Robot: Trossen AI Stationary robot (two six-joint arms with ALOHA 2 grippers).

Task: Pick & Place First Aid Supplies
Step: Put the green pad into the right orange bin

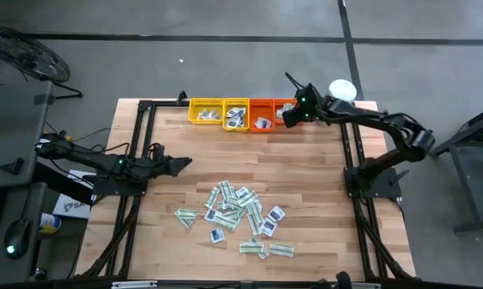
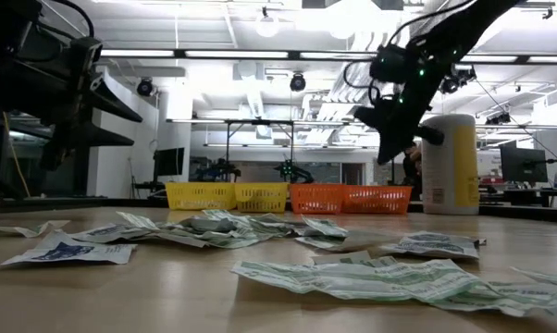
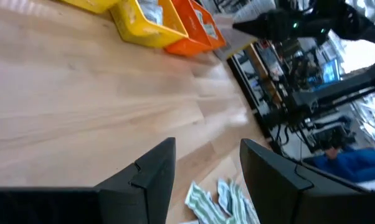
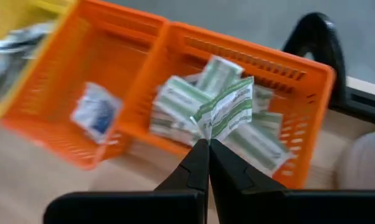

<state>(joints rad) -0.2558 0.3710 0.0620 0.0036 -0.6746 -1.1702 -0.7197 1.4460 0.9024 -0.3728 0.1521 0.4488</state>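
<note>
— Where the right gripper [image 4: 207, 144] hangs over the orange tray [image 4: 312, 93], what's clamped?
— Pinched tight on a white-and-green strip [image 4: 228, 111], above more strips lying in that tray.
— And the left gripper [image 3: 206, 168]?
— Parted, empty, well short of that tray, over bare table [image 1: 306, 160].
— Remaining packets [image 1: 237, 210]?
— Heaped on the table, well apart from the orange tray.

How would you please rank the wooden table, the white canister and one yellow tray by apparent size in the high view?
1. Wooden table, by far the largest.
2. Yellow tray.
3. White canister, only its round top shows from above, so it looks smallest.
</note>
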